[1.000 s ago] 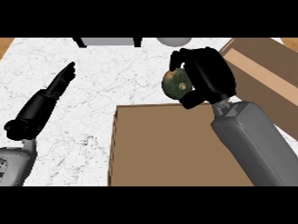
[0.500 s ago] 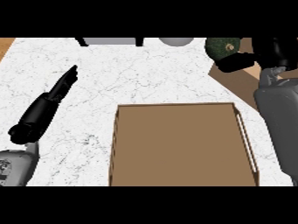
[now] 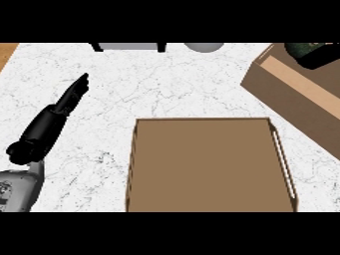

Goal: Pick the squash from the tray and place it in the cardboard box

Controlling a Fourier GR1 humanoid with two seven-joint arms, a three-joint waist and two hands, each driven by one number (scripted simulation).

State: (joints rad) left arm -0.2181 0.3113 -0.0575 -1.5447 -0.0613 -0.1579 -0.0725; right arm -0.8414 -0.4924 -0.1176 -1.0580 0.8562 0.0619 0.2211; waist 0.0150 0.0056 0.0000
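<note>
- Broadly, a white marble counter (image 3: 165, 84) fills the view.
- The brown tray (image 3: 206, 164) lies bare at 6 o'clock.
- The cardboard box (image 3: 305, 99) sits at 2 o'clock, beside the tray.
- The left hand (image 3: 68, 97) rests at 9 o'clock, fingers straight.
- The right hand (image 3: 325, 54), at 1 o'clock, curls round the squash (image 3: 305, 48) above the box's far end.
</note>
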